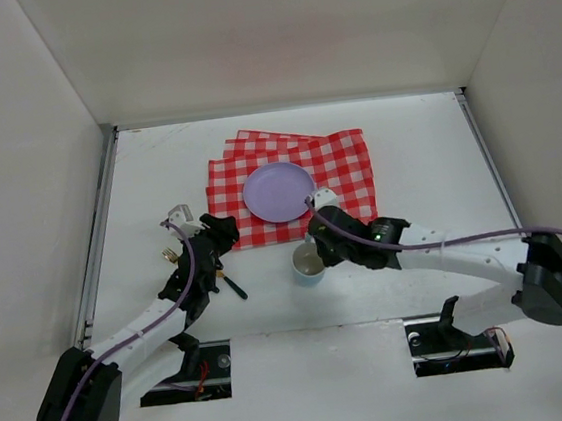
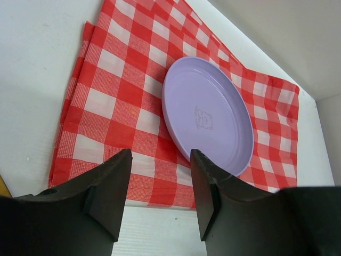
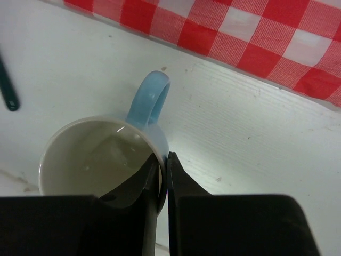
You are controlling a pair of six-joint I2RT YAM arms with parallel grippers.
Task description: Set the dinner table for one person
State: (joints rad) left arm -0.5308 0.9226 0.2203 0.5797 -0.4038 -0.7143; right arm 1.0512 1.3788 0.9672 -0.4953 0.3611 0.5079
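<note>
The white dinner table (image 1: pixel 422 160) carries a red-and-white checked cloth (image 1: pixel 341 159) with a purple plate (image 1: pixel 279 193) on it. My right gripper (image 1: pixel 318 252) is shut on the rim of a light-blue mug (image 1: pixel 308 265) just in front of the cloth's near edge. In the right wrist view one finger is inside the mug (image 3: pixel 96 154) and one outside, with the handle pointing at the cloth (image 3: pixel 240 26). My left gripper (image 1: pixel 225 231) is open and empty at the cloth's near left corner. Its view shows the plate (image 2: pixel 208 114) and cloth (image 2: pixel 117 85) ahead of the gripper (image 2: pixel 160 184).
A dark green utensil (image 1: pixel 235 288) lies on the table beside my left arm, and its end shows in the right wrist view (image 3: pixel 8 90). A small gold-coloured piece (image 1: pixel 169 253) lies left of that arm. White walls enclose the table on three sides.
</note>
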